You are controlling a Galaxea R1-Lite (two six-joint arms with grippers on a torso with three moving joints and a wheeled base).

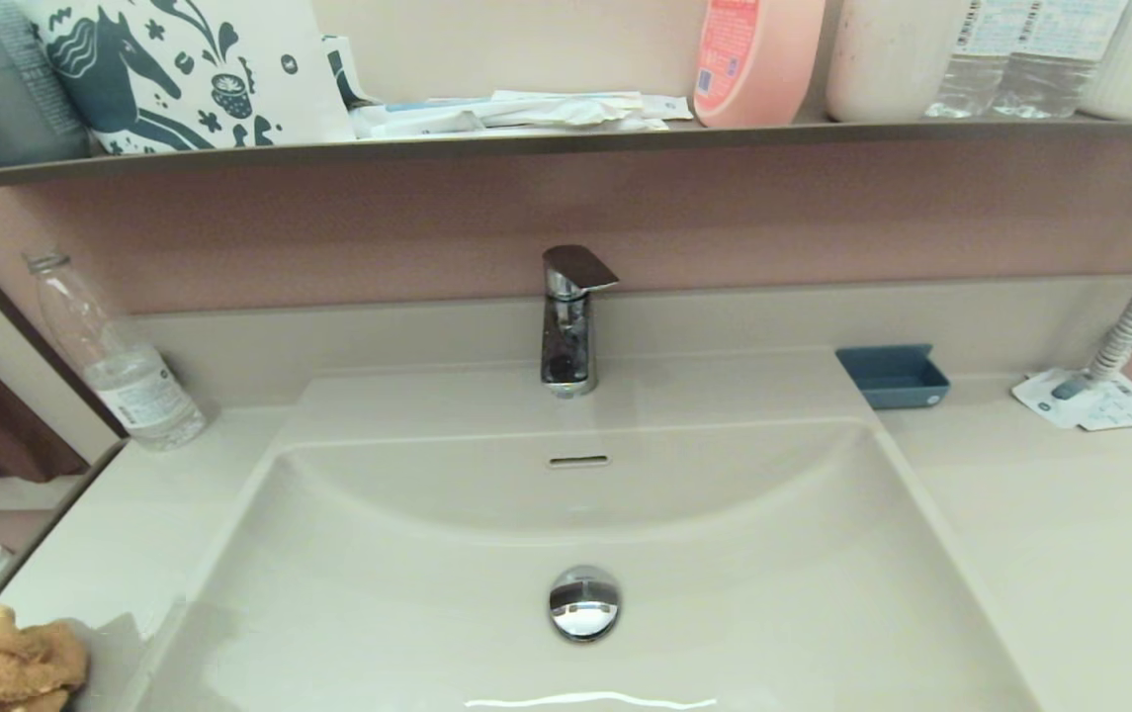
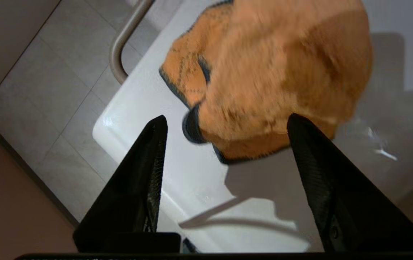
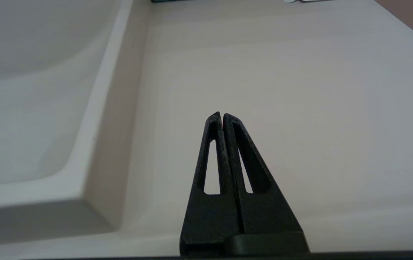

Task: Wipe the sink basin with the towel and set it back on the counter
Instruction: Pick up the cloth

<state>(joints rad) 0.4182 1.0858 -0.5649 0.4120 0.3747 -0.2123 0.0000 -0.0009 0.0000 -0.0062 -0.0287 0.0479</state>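
Here, towel [image 2: 271, 72] bunched on counter [image 2: 148, 108], left claw [image 2: 226, 122] spread above

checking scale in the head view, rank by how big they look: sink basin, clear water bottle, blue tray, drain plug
1. sink basin, by far the largest.
2. clear water bottle on the counter's left.
3. blue tray.
4. drain plug, smallest, though it lies nearer the camera than the tray, so that gap is unsure.
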